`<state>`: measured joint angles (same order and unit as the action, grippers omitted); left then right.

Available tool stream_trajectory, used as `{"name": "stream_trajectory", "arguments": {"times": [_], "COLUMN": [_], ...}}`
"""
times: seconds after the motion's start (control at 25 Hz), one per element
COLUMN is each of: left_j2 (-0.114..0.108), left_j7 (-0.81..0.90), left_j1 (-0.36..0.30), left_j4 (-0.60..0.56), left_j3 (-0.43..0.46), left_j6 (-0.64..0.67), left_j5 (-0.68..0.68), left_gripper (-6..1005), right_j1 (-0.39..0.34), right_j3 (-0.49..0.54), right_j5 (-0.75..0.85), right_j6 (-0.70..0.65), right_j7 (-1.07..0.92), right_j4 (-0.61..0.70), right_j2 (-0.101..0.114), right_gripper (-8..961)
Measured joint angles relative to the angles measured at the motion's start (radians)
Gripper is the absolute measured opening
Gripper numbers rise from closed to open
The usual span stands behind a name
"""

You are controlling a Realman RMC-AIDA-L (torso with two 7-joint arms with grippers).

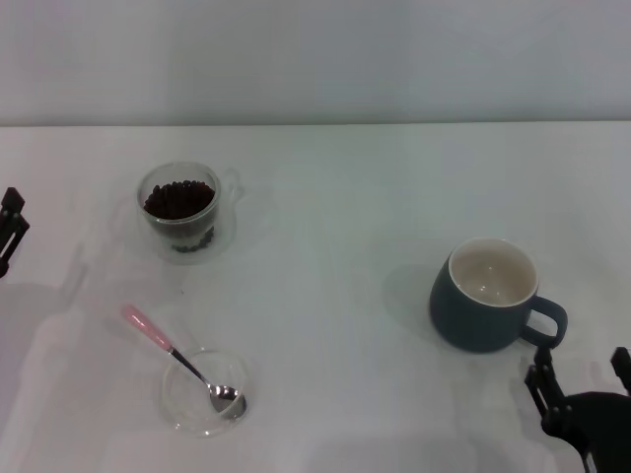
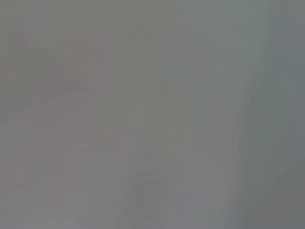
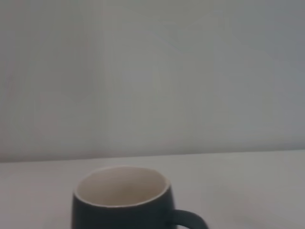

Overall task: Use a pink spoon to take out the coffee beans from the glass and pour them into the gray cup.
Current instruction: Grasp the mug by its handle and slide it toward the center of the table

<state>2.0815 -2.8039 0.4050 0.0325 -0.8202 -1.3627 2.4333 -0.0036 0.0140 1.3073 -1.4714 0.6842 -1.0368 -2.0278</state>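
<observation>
The glass (image 1: 180,209) stands at the back left, with a heap of dark coffee beans (image 1: 178,199) in it. The pink spoon (image 1: 150,331) lies nearer the front left, its metal bowl resting in a shallow clear dish (image 1: 187,409). The gray cup (image 1: 485,296) stands on the right, its cream inside bare and its handle pointing right; it also shows in the right wrist view (image 3: 121,210). My left gripper (image 1: 10,225) is at the table's far left edge, away from the glass. My right gripper (image 1: 582,379) is open and empty at the front right, just right of the cup's handle.
The white table (image 1: 335,197) runs back to a pale wall. The left wrist view shows only a plain grey surface.
</observation>
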Motion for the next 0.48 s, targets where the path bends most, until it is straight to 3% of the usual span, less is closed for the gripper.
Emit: {"name": "stream_trajectory", "arguments": {"times": [0.48], "left_j2": [0.002], "left_j7": [0.003], "left_j1": [-0.005], "left_j4": [0.0], "left_j3": [0.003], "left_j6": [-0.002], "left_j5": [0.002], "left_gripper": [832], "right_j1": [0.044], "right_j3": [0.091], "right_j5": [-0.003], "right_j6": [0.112], "right_j7": [0.0], "right_j4": [0.034], "right_j2": [0.007], "right_gripper": [844]}}
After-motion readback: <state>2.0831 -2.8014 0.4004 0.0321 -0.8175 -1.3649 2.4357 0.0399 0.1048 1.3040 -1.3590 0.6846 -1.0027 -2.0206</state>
